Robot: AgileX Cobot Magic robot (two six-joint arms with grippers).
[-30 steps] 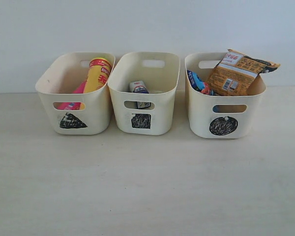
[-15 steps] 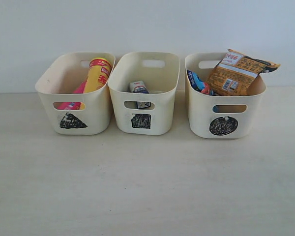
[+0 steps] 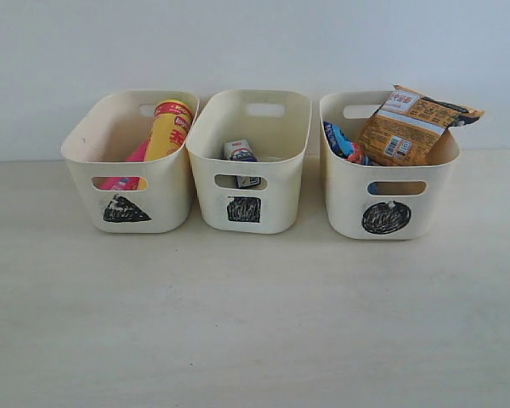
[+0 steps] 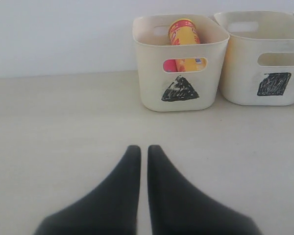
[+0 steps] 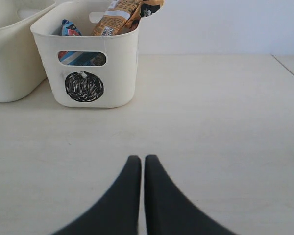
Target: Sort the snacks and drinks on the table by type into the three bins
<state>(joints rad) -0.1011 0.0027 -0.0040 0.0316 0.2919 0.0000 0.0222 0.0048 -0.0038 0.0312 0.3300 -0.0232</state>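
Observation:
Three cream bins stand in a row at the back of the beige table (image 3: 255,323). The triangle bin (image 3: 161,212) holds the yellow chip tube (image 3: 170,127) and the pink tube (image 3: 119,182). In the square bin (image 3: 280,204) sits the white and blue carton (image 3: 238,150), with its lower part (image 3: 249,181) showing through the slot. The circle bin (image 3: 340,195) holds the orange-brown packet (image 3: 412,125) and the blue packet (image 3: 340,140). My left gripper (image 4: 144,149) is shut and empty, well short of the triangle bin (image 4: 152,93). My right gripper (image 5: 142,159) is shut and empty, short of the circle bin (image 5: 122,73). Neither gripper appears in the exterior view.
A plain pale wall runs behind the bins. The table's right edge (image 5: 286,68) shows in the right wrist view. Bare tabletop lies between both grippers and the bins.

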